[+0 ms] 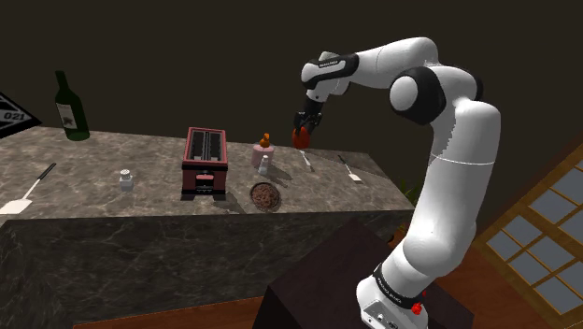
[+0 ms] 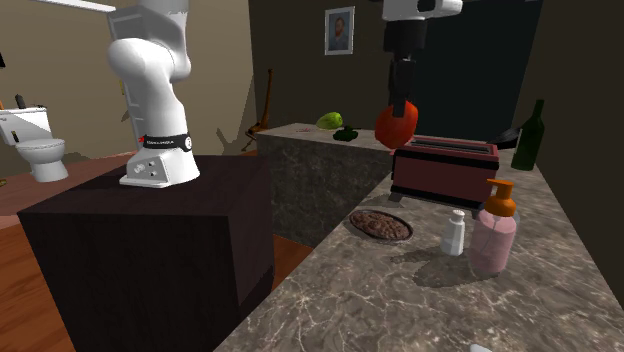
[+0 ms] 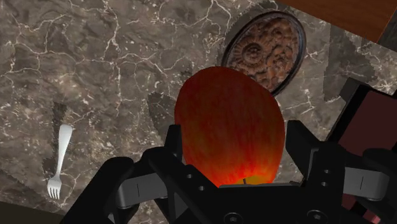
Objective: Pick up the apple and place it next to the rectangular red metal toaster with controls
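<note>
My black gripper [image 1: 302,134] is shut on a red apple [image 1: 300,139] and holds it in the air above the marble counter [image 1: 112,210]. In the wrist view the two fingers clasp the apple [image 3: 229,127] on either side, with the gripper [image 3: 234,137] well above the stone. The red rectangular toaster [image 1: 206,159] stands on the counter toward the shoulder view's left of the apple. In the second exterior view the apple [image 2: 396,122] hangs under the gripper [image 2: 398,112], just in front of the toaster [image 2: 445,170]. A corner of the toaster [image 3: 369,121] shows beside one finger.
A round brown patterned plate [image 1: 266,196] lies by the toaster near the front edge. A pink soap dispenser [image 1: 263,152], a small shaker [image 1: 126,179], a fork [image 3: 60,159], two spatulas [image 1: 28,190] [image 1: 349,169] and a green bottle [image 1: 70,107] share the counter.
</note>
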Available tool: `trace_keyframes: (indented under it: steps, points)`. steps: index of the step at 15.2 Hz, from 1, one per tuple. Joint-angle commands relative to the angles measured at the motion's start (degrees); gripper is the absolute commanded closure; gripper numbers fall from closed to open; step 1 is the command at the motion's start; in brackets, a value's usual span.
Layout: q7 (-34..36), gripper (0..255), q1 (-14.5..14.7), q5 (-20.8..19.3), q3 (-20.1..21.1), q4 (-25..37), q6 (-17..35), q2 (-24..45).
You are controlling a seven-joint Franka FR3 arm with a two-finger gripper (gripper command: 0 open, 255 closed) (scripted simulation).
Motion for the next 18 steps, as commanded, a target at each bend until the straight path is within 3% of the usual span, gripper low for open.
trace_keyframes:
  steps: [1,10,16,18]
  points:
    - [2.2,255,1.2,0.2,0.8,2.2,-0.5,1.4]
    - [11.8,255,6.1,0.8,4.0,16.4,-5.0,10.5]
    - [18.4,255,8.5,1.3,5.9,33.1,-11.0,20.6]
    - [18.2,255,8.6,1.4,5.9,31.9,-9.6,20.7]
